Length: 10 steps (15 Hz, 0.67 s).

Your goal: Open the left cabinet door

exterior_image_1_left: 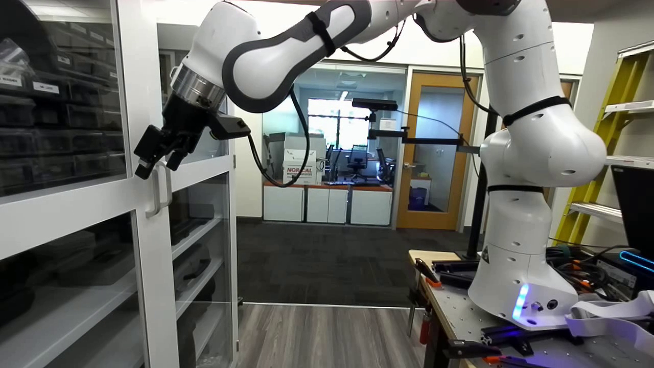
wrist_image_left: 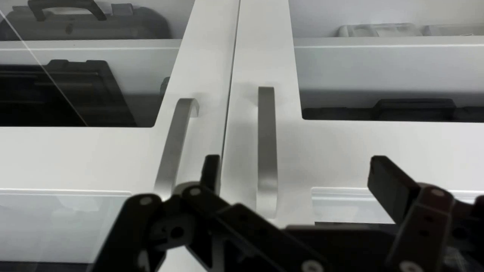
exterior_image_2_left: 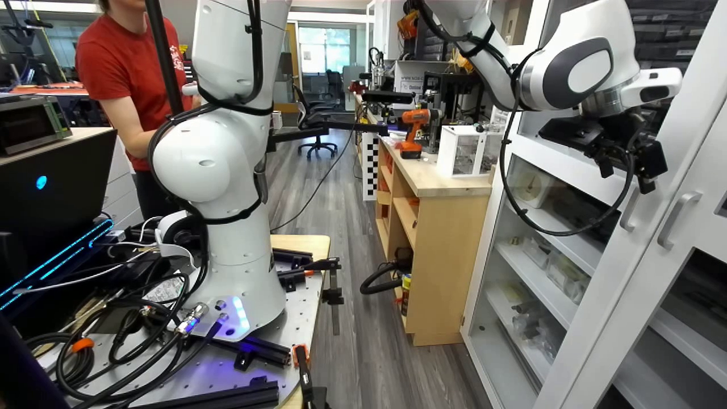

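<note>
The left cabinet door is shut; its white mid-rail shows in both exterior views [exterior_image_1_left: 66, 212] [exterior_image_2_left: 559, 165] and at the right of the wrist view [wrist_image_left: 340, 151], which seems upside down. Its slim bar handle [exterior_image_1_left: 153, 197] also shows in an exterior view [exterior_image_2_left: 628, 211] and in the wrist view [wrist_image_left: 267, 143]. My gripper [exterior_image_1_left: 158, 167] is open and empty, tilted downward near the handle's top. In the wrist view my gripper [wrist_image_left: 295, 164] has its fingers on either side of this handle, apart from it. One finger overlaps the seam between the doors. My gripper also shows in an exterior view [exterior_image_2_left: 626, 177].
The matching right door [exterior_image_1_left: 202, 166] is shut, its handle [wrist_image_left: 174, 147] close beside the left one. A black cable [exterior_image_1_left: 278, 181] loops below my wrist. A perforated table [exterior_image_2_left: 301, 335] bears my base. A wooden workbench [exterior_image_2_left: 448, 255] adjoins the cabinet. A person in red [exterior_image_2_left: 130, 79] stands behind.
</note>
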Motion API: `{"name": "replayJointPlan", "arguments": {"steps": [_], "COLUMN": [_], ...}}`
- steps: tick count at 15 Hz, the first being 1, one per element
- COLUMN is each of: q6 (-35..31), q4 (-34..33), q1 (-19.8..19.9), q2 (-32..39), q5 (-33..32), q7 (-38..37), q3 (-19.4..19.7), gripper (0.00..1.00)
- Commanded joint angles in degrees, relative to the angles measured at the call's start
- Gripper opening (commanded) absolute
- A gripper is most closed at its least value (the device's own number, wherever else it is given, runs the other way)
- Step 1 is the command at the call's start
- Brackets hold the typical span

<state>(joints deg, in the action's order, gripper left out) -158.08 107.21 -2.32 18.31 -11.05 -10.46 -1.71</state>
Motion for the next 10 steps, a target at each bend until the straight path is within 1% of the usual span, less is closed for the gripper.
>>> {"name": "replayJointPlan", "arguments": {"steps": [1,3,5,6,7,10], "q6": [-2.1,-2.7,-3.1,-3.2,-3.4,-3.4], "q4": [-2.1,-2.7,-3.2,-3.3,-3.3,-3.4], "q1": [-1.0,-1.1,-1.0,-1.1,-0.9,-0.9], "q2": [2.1,2.9,3.5,3.6,3.6,3.4], "q5": [1.0,0.9,1.1,0.9,1.3,1.8], "q7": [1.2,1.3,1.7,1.6,2.1,2.0], "q3": [1.6,1.9,2.2,2.5,2.3,2.4], "gripper": [1.00,1.00,0.74,0.68,0.60,0.41]}}
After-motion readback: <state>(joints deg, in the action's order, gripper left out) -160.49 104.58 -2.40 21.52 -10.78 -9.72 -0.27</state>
